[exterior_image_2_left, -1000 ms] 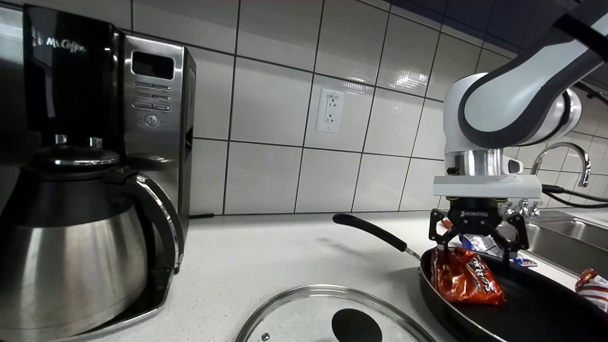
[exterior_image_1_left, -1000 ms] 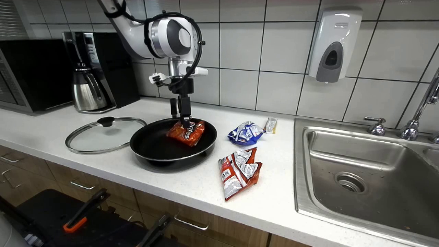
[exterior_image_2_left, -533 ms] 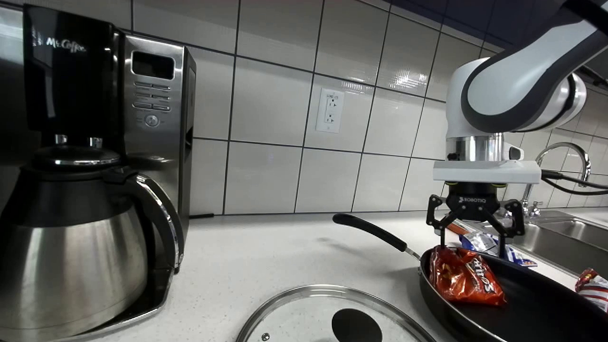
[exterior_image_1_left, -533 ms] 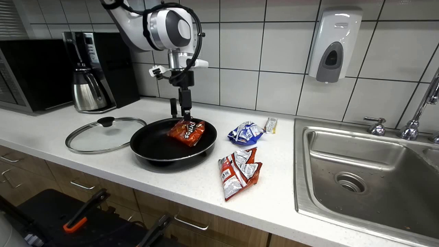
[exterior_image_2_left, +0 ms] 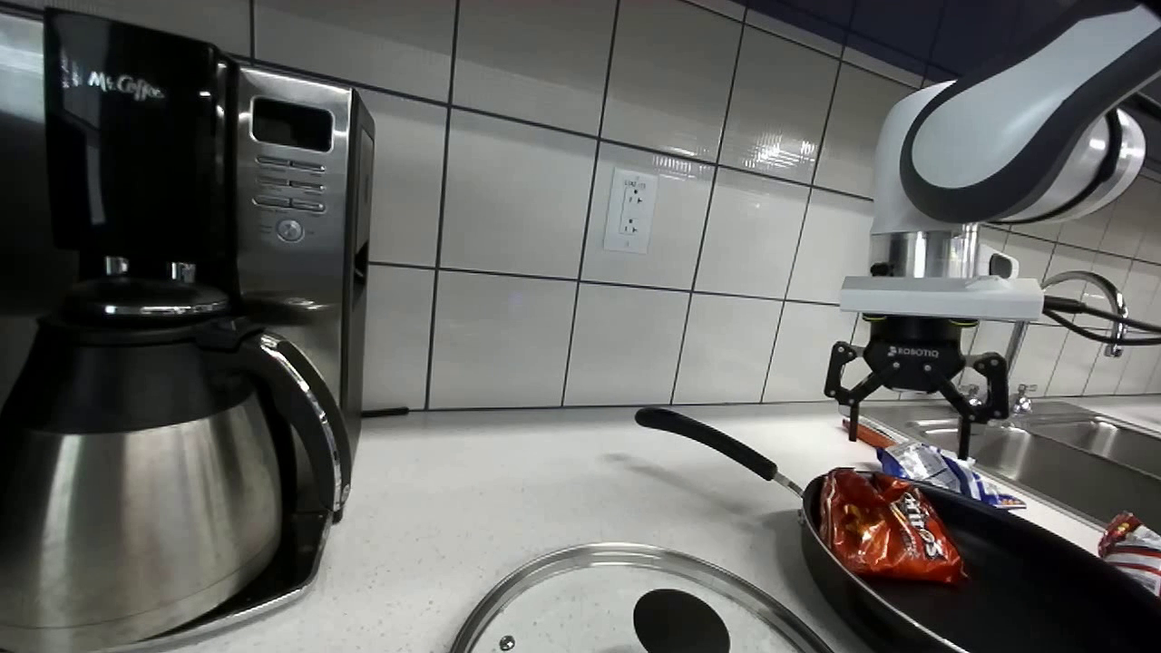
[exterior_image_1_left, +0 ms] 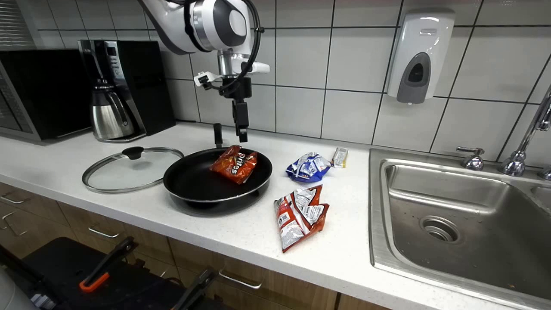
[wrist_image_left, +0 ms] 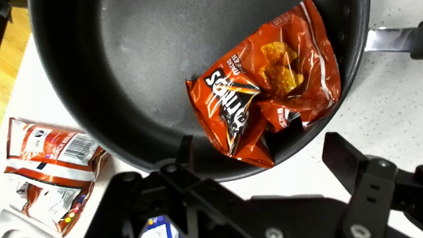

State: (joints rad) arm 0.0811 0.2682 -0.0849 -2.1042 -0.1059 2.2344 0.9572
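In an exterior view, I'm bringing the claw (exterior_image_1_left: 242, 137) up off the red Doritos bag (exterior_image_1_left: 234, 167), higher than a second ago; the bag is lying inside the black pan (exterior_image_1_left: 189, 178). In an exterior view, I'm keeping the claw spread wide, its fingertips (exterior_image_2_left: 964, 437) hanging clear of the bag. In the wrist view, one finger (wrist_image_left: 185, 150) is showing over the pan's inner wall, the other over the white counter (wrist_image_left: 380, 115), and a red-and-white bag (wrist_image_left: 53, 162) is lying near the pan's outer edge.
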